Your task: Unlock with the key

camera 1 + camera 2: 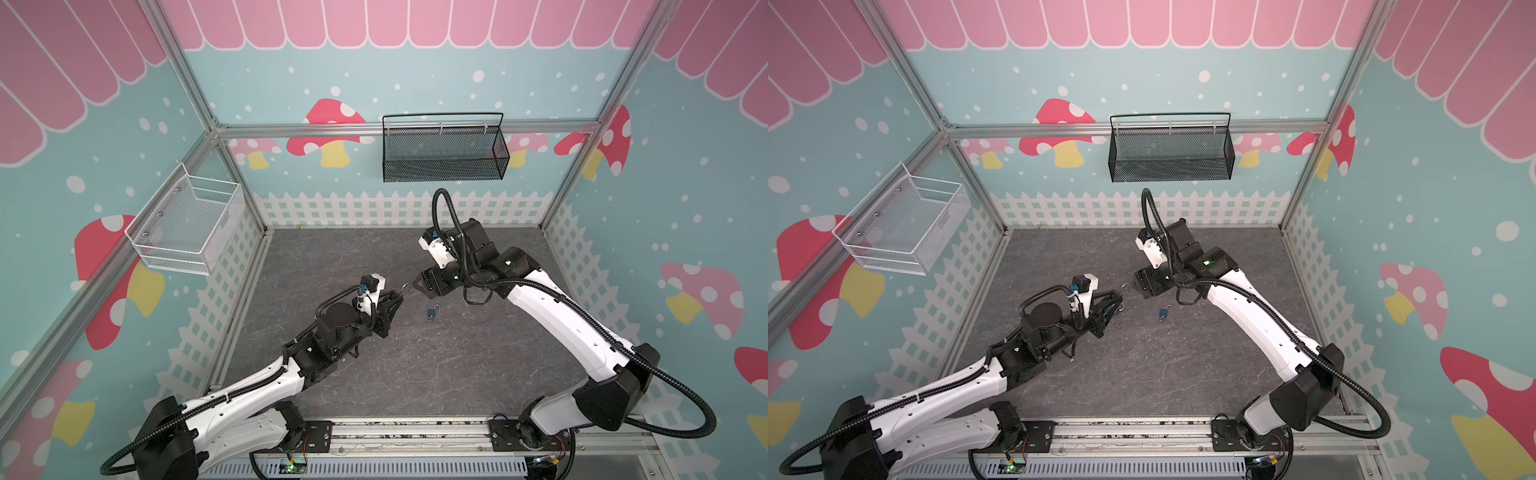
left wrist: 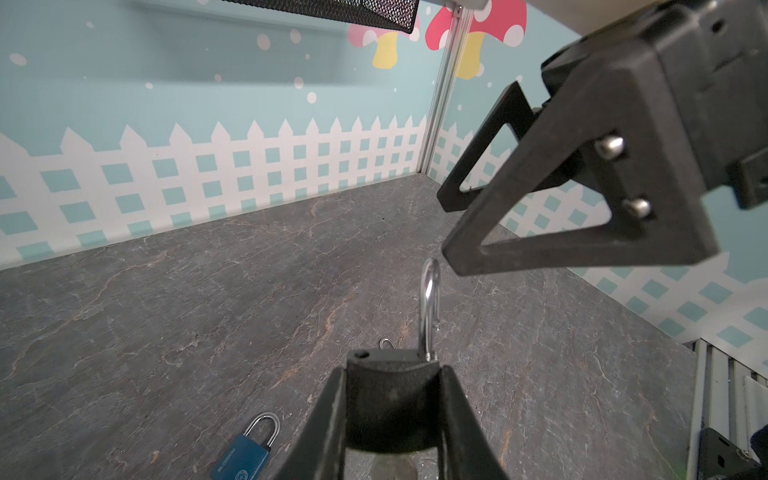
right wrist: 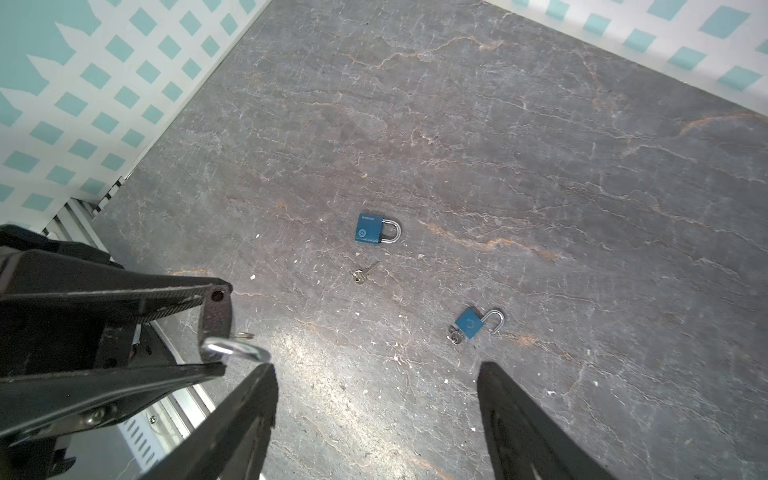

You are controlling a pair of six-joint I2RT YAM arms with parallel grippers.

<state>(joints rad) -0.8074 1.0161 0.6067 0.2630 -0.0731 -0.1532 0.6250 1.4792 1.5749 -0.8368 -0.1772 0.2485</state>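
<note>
Padlock [image 2: 390,407], dark-bodied, clamped in the left gripper [image 2: 395,368] above the table [image 3: 540,124]. Its shackle [image 2: 430,299] stands swung out, free leg clear of its hole, so it reads to me as sprung. A small ring [image 2: 386,343] shows behind the body; I can't see the key itself. Right gripper [image 3: 376,368]: jaws wide apart, holding nothing, tip just beside the shackle. On the table lie a blue padlock [image 3: 376,228], shut, with a loose key [image 3: 363,272] near it, and a second blue padlock [image 3: 473,324], open. Next, I judge: take the held lock by its shackle with the right gripper, then let go with the left. The loose key lies thin and flat, so it calls for a careful pinch.
</note>
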